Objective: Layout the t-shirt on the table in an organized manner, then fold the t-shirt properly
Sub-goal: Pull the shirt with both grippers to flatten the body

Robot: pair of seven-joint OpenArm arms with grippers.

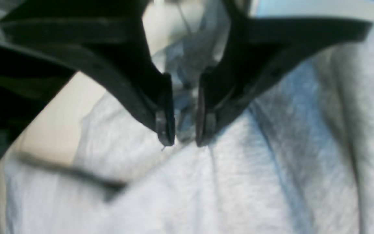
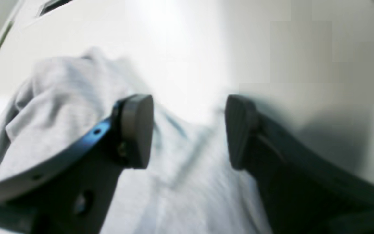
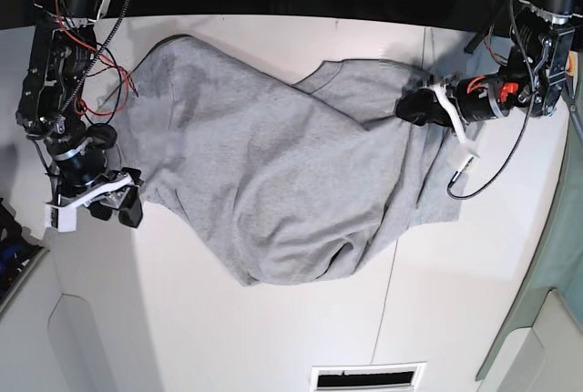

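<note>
The light grey t-shirt (image 3: 273, 164) lies rumpled across the white table (image 3: 228, 319), bunched along its lower right; no lettering shows. My left gripper (image 3: 412, 109) is at the shirt's upper right edge. In the left wrist view the left gripper (image 1: 185, 136) has its fingers nearly together, not yet holding the t-shirt (image 1: 239, 182). My right gripper (image 3: 116, 211) is by the shirt's left edge. In the right wrist view the right gripper (image 2: 188, 130) is open and empty, its pads wide apart just above the t-shirt (image 2: 60, 107).
A teal-green cloth (image 3: 556, 264) hangs at the right edge. Pale grey rounded panels (image 3: 82, 337) sit at the lower left. A dark slot (image 3: 364, 378) is at the table's front. A cable (image 3: 483, 173) loops below the left arm.
</note>
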